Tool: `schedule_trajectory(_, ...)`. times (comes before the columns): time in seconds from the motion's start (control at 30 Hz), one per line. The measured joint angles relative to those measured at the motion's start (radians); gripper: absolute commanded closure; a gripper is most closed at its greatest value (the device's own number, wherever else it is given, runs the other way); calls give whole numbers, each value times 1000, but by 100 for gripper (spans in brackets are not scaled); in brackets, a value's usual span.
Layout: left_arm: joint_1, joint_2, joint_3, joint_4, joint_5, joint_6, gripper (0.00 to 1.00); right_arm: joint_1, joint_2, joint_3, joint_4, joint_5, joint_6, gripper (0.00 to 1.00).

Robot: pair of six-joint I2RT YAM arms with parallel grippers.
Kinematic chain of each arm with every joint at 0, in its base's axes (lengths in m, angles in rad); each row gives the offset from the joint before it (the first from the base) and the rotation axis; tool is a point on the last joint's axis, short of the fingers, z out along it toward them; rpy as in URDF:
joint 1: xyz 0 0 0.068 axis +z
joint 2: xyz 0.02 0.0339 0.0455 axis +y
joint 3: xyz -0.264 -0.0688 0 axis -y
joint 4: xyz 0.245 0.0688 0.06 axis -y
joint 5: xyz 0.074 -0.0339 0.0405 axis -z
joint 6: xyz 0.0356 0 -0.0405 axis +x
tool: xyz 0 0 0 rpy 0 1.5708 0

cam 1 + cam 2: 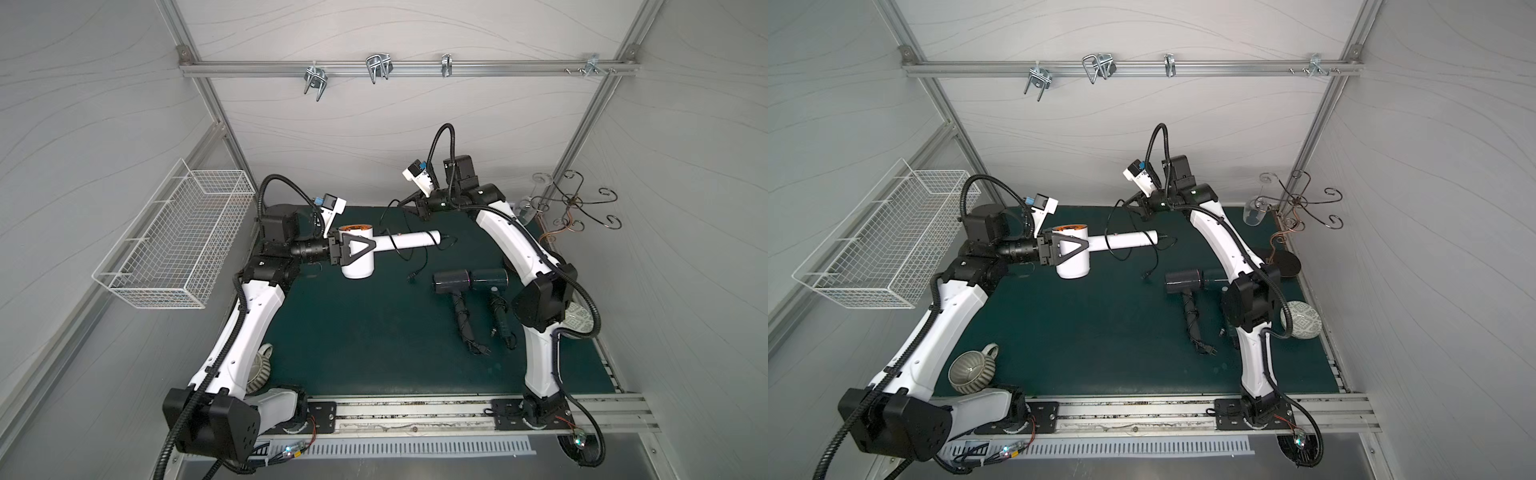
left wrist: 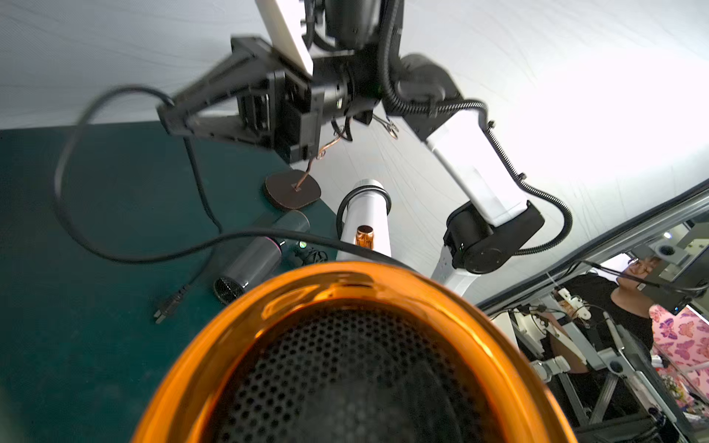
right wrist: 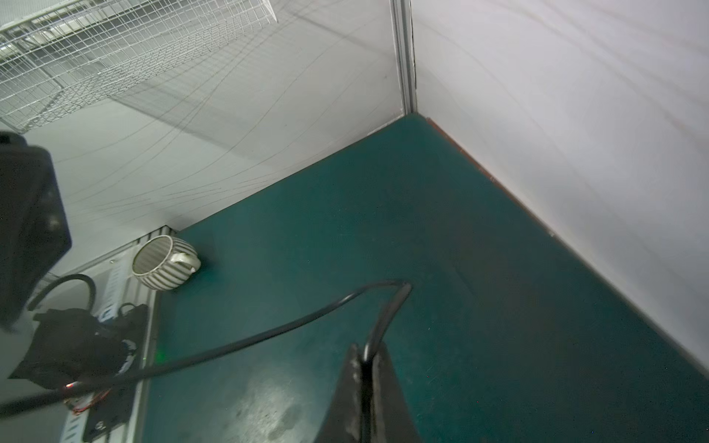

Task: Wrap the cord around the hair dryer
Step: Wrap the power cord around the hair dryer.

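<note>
Centre frame, the left fingers [image 1: 371, 242] are clamping the white hair dryer [image 1: 409, 241] steady while the right fingers [image 3: 345, 402] are pinching its cord [image 3: 307, 316] for wrapping.

The green table mat [image 1: 353, 332] carries one dark hair dryer [image 1: 451, 279] and a second dark hair dryer [image 1: 491, 279], side by side right of centre. A ribbed mug [image 1: 971, 370] rests at lower left. A patterned bowl [image 1: 1302, 319] and a wire stand [image 1: 1285, 264] stand along the right edge.
</note>
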Motion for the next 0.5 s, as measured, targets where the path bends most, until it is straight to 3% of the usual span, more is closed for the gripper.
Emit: schedule_trajectory(0.5,95,58,4,462,70,-361,100,-80,-177,-365,150,-176,215,100)
